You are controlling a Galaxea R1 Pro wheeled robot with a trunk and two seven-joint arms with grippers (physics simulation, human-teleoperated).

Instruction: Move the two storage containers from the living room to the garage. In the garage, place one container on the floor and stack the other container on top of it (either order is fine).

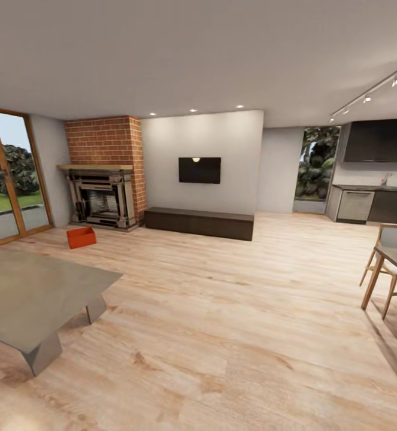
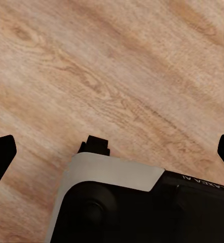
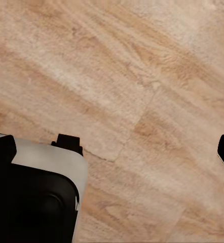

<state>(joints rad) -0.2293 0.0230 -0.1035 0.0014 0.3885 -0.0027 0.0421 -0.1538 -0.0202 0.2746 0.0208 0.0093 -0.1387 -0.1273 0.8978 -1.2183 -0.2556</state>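
Bin (image 1: 81, 237) sits far left on the wood floor (image 1: 222, 311) before the fireplace (image 1: 102, 197). My left pincer (image 2: 112, 152) and right pincer (image 3: 114, 152) hang spread wide, gripping nothing.

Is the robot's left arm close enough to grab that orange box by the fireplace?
Probably not yet. The orange box sits far across the wood floor near the fireplace, and the left gripper hangs open over bare planks. The robot would likely need to drive closer first.
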